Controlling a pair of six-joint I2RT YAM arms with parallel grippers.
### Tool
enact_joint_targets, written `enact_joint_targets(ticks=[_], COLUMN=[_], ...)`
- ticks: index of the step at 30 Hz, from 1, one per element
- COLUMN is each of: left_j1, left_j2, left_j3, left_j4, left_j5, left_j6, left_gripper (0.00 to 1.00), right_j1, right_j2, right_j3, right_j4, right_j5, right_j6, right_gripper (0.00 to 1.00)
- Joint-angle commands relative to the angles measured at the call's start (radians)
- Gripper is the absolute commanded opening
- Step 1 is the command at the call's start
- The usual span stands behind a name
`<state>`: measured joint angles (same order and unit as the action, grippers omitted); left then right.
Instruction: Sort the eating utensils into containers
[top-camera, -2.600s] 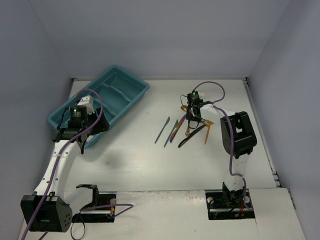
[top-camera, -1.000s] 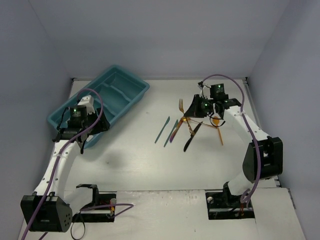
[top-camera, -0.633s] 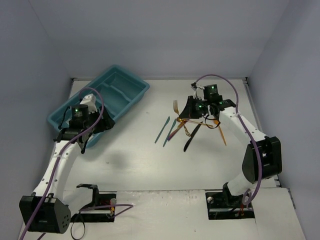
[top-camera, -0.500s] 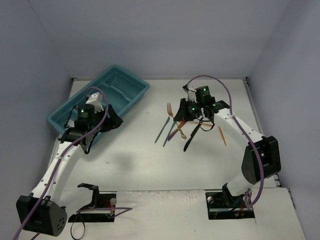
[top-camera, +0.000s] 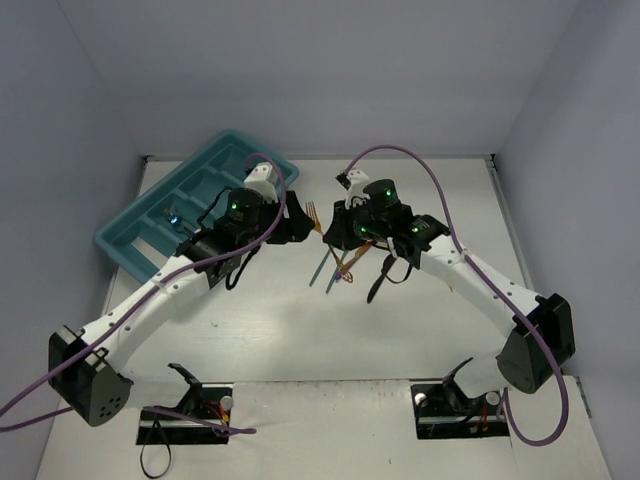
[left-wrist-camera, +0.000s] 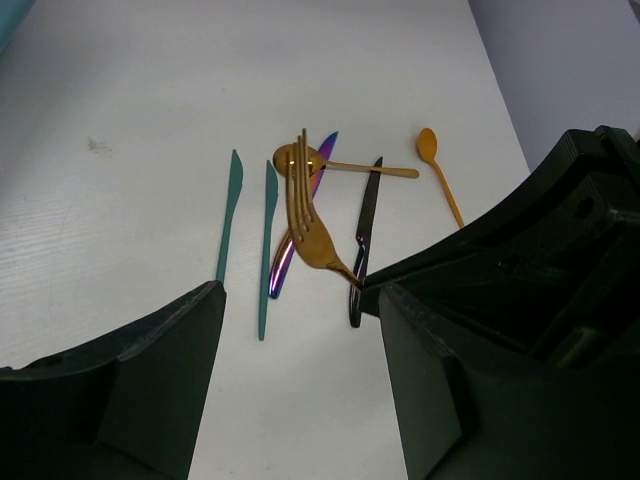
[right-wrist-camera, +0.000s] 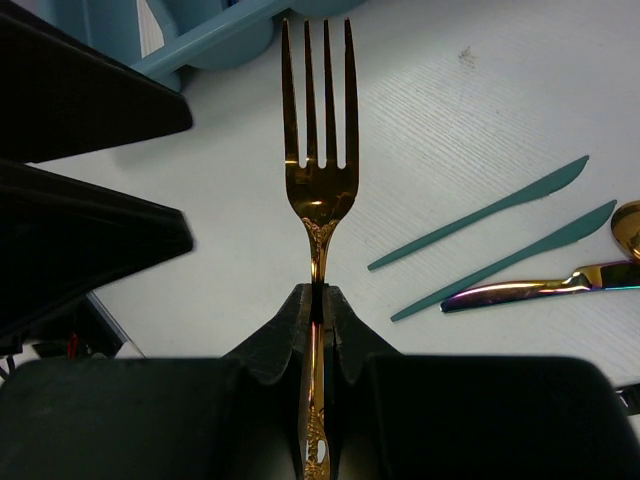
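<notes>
My right gripper (right-wrist-camera: 317, 300) is shut on the handle of a copper-gold fork (right-wrist-camera: 318, 150) and holds it above the table, tines pointing to the back; it also shows in the top view (top-camera: 335, 228). My left gripper (top-camera: 298, 225) is open and empty, facing the fork (left-wrist-camera: 305, 215) a short way off, its fingers (left-wrist-camera: 150, 380) wide apart. On the table lie two teal knives (left-wrist-camera: 229, 215), an iridescent purple knife (left-wrist-camera: 285, 265), a black knife (left-wrist-camera: 365, 240), a gold spoon (left-wrist-camera: 345, 165) and an orange-gold spoon (left-wrist-camera: 440, 175). The teal cutlery tray (top-camera: 135, 240) stands at the back left.
Grey walls enclose the table on three sides. My left arm (top-camera: 150, 300) stretches across the left half of the table, in front of the tray. My right arm (top-camera: 480, 285) spans the right half, above the loose utensils. Both arm bases sit at the near edge.
</notes>
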<state>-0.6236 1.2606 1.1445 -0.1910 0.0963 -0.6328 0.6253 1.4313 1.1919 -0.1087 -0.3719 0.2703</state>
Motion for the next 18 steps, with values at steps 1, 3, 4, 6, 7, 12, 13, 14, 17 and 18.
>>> enact_joint_targets(ticks=[1, 3, 4, 6, 7, 12, 13, 14, 17, 18], left_j1=[-0.044, -0.053, -0.057, -0.069, -0.077, -0.145, -0.151, -0.157, -0.169, -0.175], left_j2=[0.030, 0.029, 0.028, 0.015, 0.005, -0.090, -0.107, -0.119, -0.118, -0.111], left_j3=[0.072, 0.061, 0.055, 0.032, 0.016, -0.078, -0.099, -0.121, -0.137, -0.138], left_j4=[0.031, 0.028, 0.027, 0.028, 0.031, 0.089, 0.100, 0.112, 0.145, 0.160], left_j5=[-0.065, -0.081, -0.087, -0.123, -0.138, -0.237, -0.242, -0.243, -0.202, -0.188], left_j6=[0.030, -0.019, -0.046, -0.108, -0.138, -0.223, -0.234, -0.244, -0.268, -0.271], left_gripper=[0.59, 0.59, 0.59, 0.58, 0.57, 0.53, 0.51, 0.50, 0.47, 0.47], right_j1=[0.017, 0.020, 0.022, 0.024, 0.024, 0.024, 0.024, 0.024, 0.026, 0.027], right_j2=[-0.051, -0.058, -0.061, -0.067, -0.068, -0.072, -0.073, -0.074, -0.080, -0.082], right_j3=[0.028, 0.027, 0.026, 0.023, 0.021, 0.023, 0.022, 0.021, 0.020, 0.018], right_j4=[0.080, 0.085, 0.087, 0.093, 0.095, 0.098, 0.098, 0.098, 0.141, 0.148], right_j5=[0.041, 0.053, 0.059, 0.090, 0.109, 0.218, 0.235, 0.252, 0.274, 0.278], right_j6=[-0.003, -0.002, -0.002, 0.012, 0.023, 0.096, 0.108, 0.119, 0.149, 0.159], right_gripper=[0.00, 0.00, 0.00, 0.00, 0.00, 0.00, 0.00, 0.00, 0.00, 0.00])
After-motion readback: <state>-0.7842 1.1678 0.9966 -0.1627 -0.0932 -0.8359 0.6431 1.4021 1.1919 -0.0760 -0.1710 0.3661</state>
